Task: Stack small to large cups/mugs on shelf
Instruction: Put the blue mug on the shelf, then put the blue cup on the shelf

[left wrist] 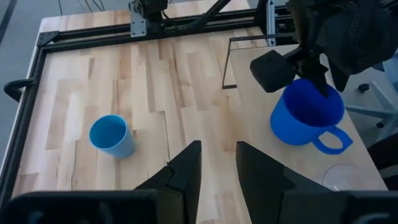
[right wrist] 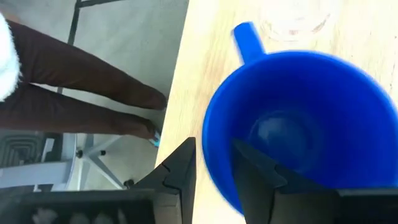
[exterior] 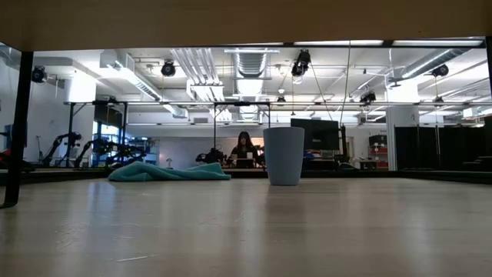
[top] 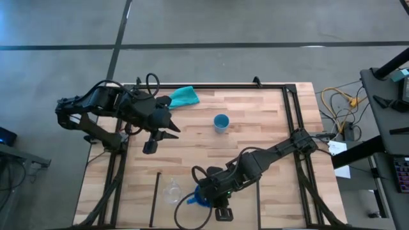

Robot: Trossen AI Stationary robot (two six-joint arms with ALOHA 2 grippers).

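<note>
The dark blue mug (top: 202, 198) stands upright near the table's near edge, between two short black rods (top: 156, 197). My right gripper (right wrist: 214, 174) is part open around its rim. The tiny clear cup (top: 172, 191) stands just left of the mug, also visible in the left wrist view (left wrist: 348, 177). The light blue handleless cup (top: 221, 122) stands upright on its base mid-table and shows in the low view (exterior: 284, 155). My left gripper (left wrist: 217, 168) is open and hovers over the table's left part (top: 167, 124), touching nothing. My right gripper straddles the mug's rim (right wrist: 214, 134) on the side away from the handle (right wrist: 247, 38), one finger (right wrist: 261, 171) inside the mug and one (right wrist: 180, 168) outside. The fingers come from above, pointing down. The mug is upright; whether its base rests on the wood I cannot tell.
A teal cloth (top: 184, 97) lies at the far edge, left of centre. Black metal rails (top: 291, 121) frame the table. A person's legs (right wrist: 81, 81) stand on the floor just past the near edge by the mug. Bare wood lies between the light blue cup and the mug.
</note>
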